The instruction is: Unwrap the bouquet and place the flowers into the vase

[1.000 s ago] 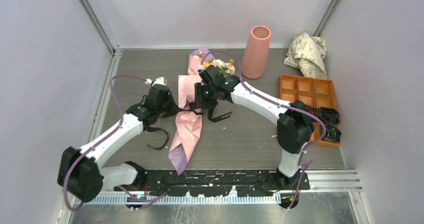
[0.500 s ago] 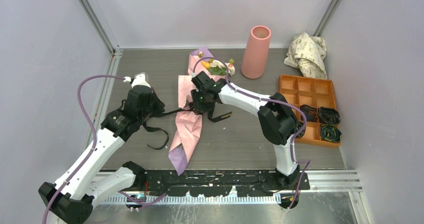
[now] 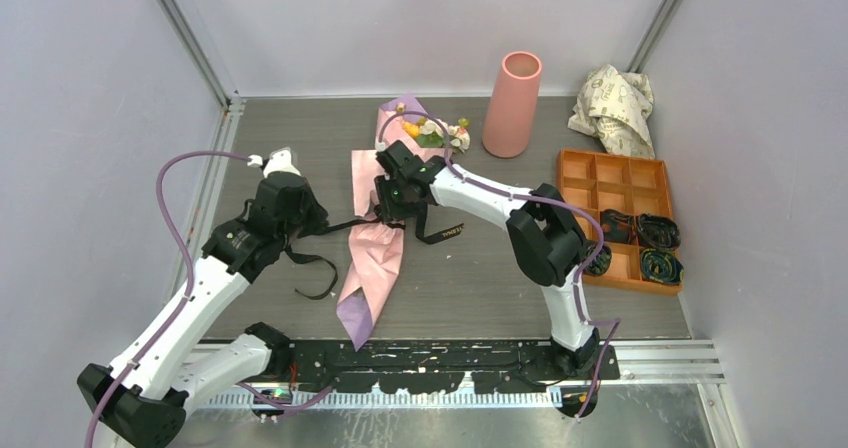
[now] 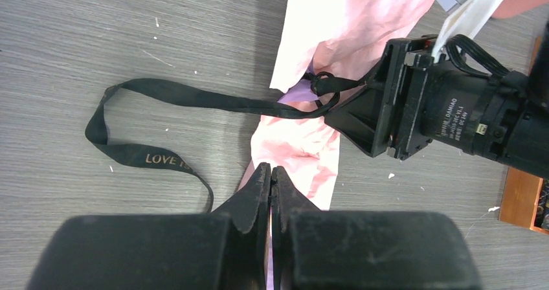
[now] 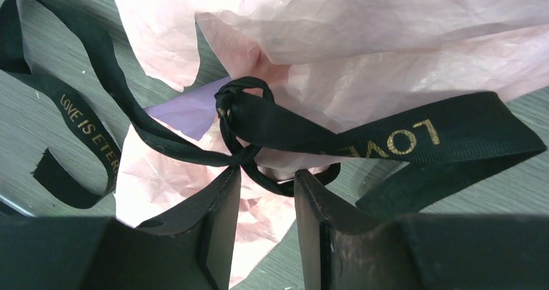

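- Well, the table is the biggest thing, grey and filling the middle of the top view.
- On it lies the bouquet, a long pink and purple paper cone just left of the middle, not yet unwrapped.
- The vase stands upright at the upper middle, well apart from the cone's thin end.
- The right gripper has its fingers spread a bit, with a loop of the black ribbon in the gap.
- The left gripper is pressed together (I cannot tell if any ribbon is nipped inside).
- The flowers peek out at the cone's top end, near the vase.
- The knot is the smallest thing, and it is not yet undone. I think it is best to tug a loose tail slowly and sideways, not the loop. Hold the paper down too, so the flowers do not get dragged along.
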You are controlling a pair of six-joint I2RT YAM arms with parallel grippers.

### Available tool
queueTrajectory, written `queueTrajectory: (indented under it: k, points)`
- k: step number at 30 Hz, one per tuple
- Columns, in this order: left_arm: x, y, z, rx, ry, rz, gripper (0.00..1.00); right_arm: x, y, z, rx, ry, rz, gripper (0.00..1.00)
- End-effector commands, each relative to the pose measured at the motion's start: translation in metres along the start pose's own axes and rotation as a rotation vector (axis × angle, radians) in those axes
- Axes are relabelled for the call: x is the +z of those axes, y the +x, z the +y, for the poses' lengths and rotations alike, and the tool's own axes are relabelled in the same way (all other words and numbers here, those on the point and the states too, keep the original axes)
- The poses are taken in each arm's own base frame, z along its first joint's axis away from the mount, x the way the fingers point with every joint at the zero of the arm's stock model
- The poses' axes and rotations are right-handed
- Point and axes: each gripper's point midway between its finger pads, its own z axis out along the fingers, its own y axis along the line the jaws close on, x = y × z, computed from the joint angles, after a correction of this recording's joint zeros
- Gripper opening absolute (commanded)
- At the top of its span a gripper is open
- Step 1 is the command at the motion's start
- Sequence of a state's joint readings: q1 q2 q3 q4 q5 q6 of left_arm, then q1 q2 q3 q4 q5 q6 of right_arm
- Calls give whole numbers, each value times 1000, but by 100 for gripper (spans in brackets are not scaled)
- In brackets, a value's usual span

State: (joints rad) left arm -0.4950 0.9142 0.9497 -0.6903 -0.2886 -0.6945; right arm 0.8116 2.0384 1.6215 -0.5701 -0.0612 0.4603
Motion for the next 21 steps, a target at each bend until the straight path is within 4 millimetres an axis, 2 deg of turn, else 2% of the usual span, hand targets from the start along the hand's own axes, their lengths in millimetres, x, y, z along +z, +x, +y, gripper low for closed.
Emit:
queueTrajectory:
  k: [1,7,12,17,21]
  points:
    - [2,-6,1,1,-4,-24,1,5,-18,14,-23,-30,-50,40]
    - [7,-5,-1,8,-6,-20,2,9,-17,17,-23,-38,-41,23]
    - [26,1,-7,20,-2,14,5,-2,-18,16,-33,-28,-52,4]
    - [60,7,-39,27,121,90,10,-31,-20,16,-28,-40,-100,3]
    - [88,10,-61,-1,236,147,10,-50,-18,15,-22,-49,-129,3]
